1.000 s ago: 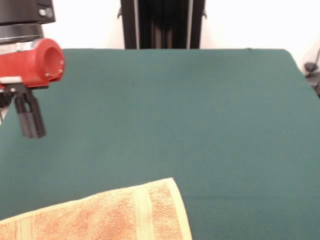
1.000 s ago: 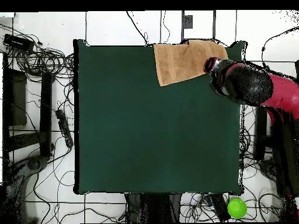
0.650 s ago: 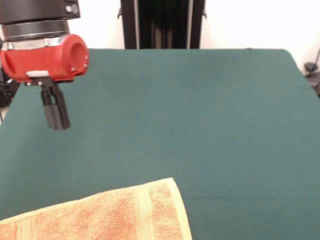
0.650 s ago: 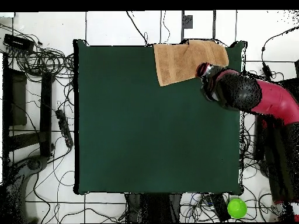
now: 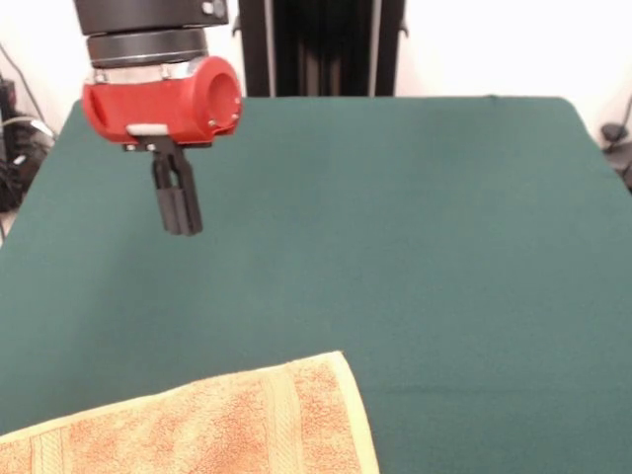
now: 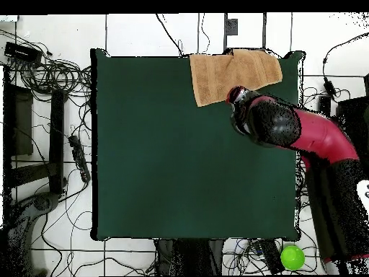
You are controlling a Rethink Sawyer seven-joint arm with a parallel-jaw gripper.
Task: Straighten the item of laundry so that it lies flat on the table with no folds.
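At the near edge of the table [image 5: 415,257], in the front view's lower left corner, lies the towel [image 5: 227,425], partly cut off by the picture's bottom and left edges. Its long axis runs roughly along that near edge, slightly skewed, the visible short end pointing toward the table's middle. A woven border band crosses it near that end. The overhead view shows the towel [image 6: 232,74] by a table corner, one part reaching the table's edge. Farther back, the gripper [image 5: 178,205] hangs above bare green cloth, well apart from the towel, fingers pressed together and holding nothing. Behind it rises the red and black arm [image 5: 163,94]
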